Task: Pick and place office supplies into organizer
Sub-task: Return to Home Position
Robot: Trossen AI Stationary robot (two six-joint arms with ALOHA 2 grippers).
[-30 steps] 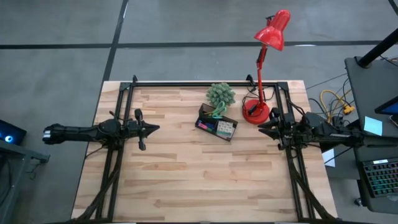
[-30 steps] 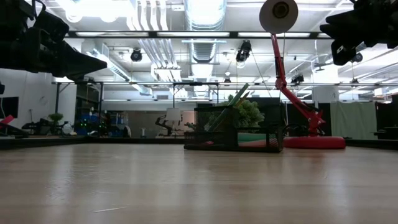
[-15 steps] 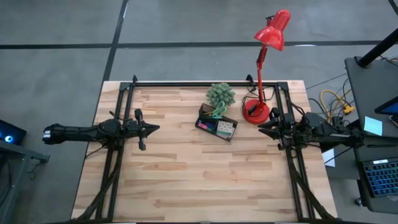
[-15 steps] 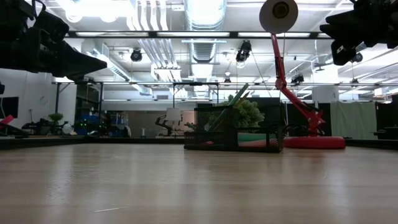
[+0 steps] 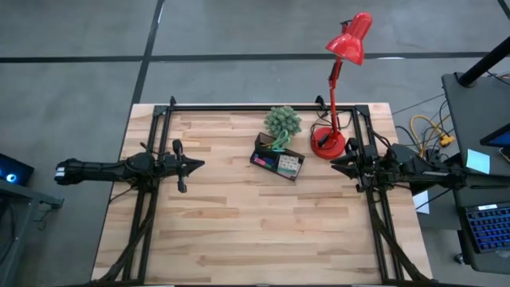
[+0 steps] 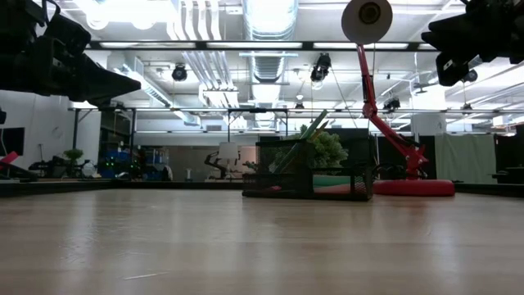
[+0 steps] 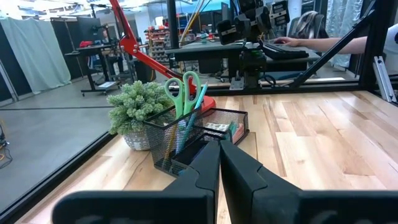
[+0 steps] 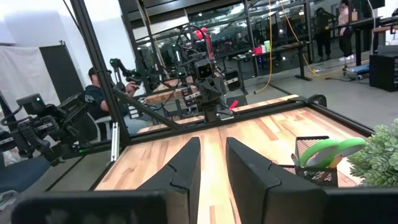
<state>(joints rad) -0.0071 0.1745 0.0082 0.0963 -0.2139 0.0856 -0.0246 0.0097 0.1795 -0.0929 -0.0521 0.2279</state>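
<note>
The black mesh organizer (image 5: 278,160) stands on the table's far middle. It holds green-handled scissors (image 7: 183,87), a teal pen (image 7: 201,97) and small coloured pieces (image 5: 284,164). My left gripper (image 5: 201,164) hovers over the table's left part, shut, pointing at the organizer (image 7: 198,134) from a distance. My right gripper (image 5: 334,163) hovers at the right, its fingers a little apart, also pointing at the organizer (image 8: 318,163). Neither touches anything. In the low view both grippers (image 6: 131,84) (image 6: 432,39) hang well above the table.
A spiky green potted plant (image 5: 283,121) stands just beyond the organizer. A red desk lamp has its round base (image 5: 327,144) to the organizer's right, close to my right gripper. Bare wood (image 5: 255,231) spreads across the near half. A person sits beyond the table (image 8: 99,102).
</note>
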